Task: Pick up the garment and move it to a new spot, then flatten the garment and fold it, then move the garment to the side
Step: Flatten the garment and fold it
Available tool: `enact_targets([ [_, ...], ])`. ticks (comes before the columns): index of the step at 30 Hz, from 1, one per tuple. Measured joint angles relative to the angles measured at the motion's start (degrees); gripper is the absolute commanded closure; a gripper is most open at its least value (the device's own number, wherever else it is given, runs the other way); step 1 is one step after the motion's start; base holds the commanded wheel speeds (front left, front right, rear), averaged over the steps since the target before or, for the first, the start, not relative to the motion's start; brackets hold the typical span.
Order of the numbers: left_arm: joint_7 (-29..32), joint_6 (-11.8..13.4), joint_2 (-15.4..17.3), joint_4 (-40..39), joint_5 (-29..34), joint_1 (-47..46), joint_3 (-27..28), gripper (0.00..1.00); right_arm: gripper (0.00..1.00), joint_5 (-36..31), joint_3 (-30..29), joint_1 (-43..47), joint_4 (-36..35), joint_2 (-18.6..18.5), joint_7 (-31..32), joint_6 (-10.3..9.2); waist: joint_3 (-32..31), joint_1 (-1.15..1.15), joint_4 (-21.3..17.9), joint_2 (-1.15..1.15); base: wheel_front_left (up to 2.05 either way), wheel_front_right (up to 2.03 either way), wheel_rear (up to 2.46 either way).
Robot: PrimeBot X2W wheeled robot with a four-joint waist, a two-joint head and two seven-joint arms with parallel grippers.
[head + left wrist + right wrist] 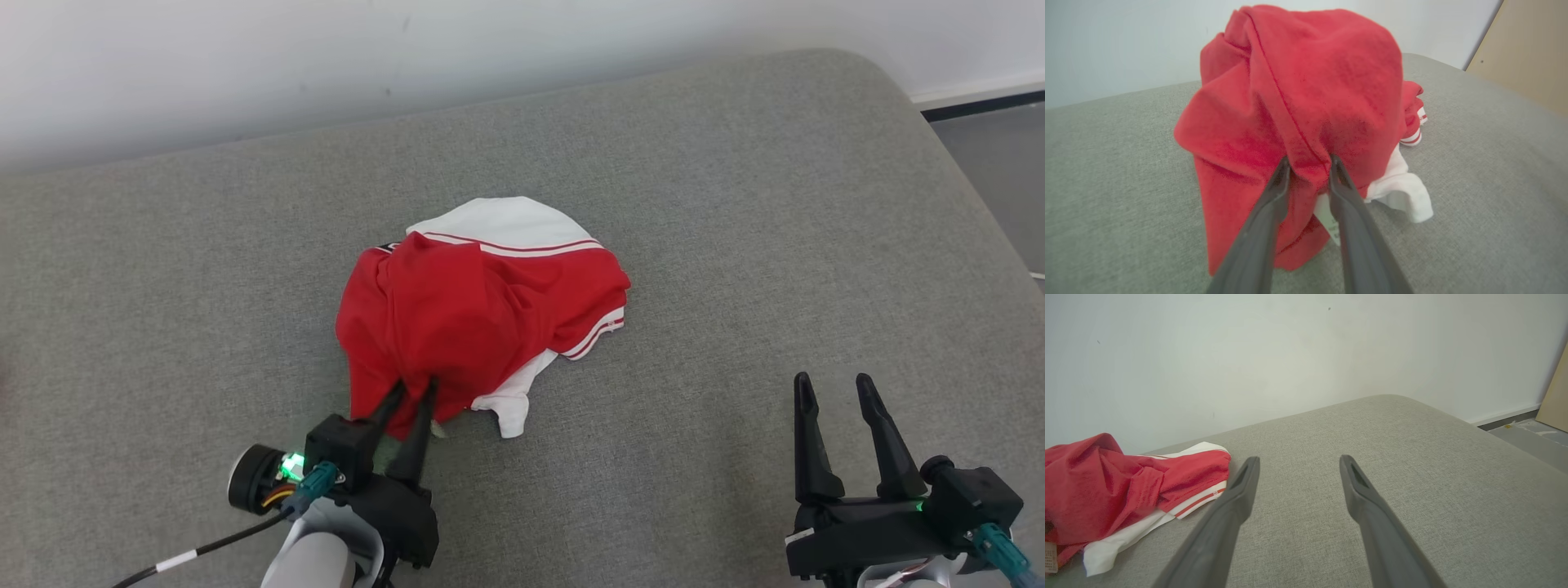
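Garment (482, 302), red and white, crumpled mid-cushion (735, 204). Left gripper (416, 384) pinches a red fold at its near edge; right gripper (834, 380) gapes wide, empty. Step: pickup. Next move probably needs a clean lift, then carrying.

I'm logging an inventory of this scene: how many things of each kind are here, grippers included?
garment: 1
grippers: 2, the left gripper and the right gripper
grey cushion: 1
Total: 4
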Motion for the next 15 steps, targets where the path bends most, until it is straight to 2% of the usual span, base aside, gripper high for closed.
enact_targets([
  [4, 0.00, 0.00, -0.21, -0.70, -0.66, -1.19, -0.13, 1.00, 0.00, 0.00, -0.92, 0.05, -0.03, -0.01, 0.00, 0.00, 0.45, 0.00, -0.25, 0.00, 0.00, 0.00, 0.00],
  [8, 0.00, -0.01, -0.58, -4.93, -1.89, -0.46, -0.80, 1.00, 0.00, 0.00, -1.35, 0.68, 0.08, 0.01, 0.00, 0.00, 0.07, 0.00, 0.82, 0.00, 0.00, 0.00, 0.00],
  [15, 0.00, 0.00, 0.33, -15.19, -3.64, 4.81, -1.21, 1.00, 0.00, -0.08, -1.80, 2.17, 0.31, 0.00, 0.00, 0.00, -1.59, 0.00, 5.53, 0.00, 0.00, 0.00, 0.00],
])
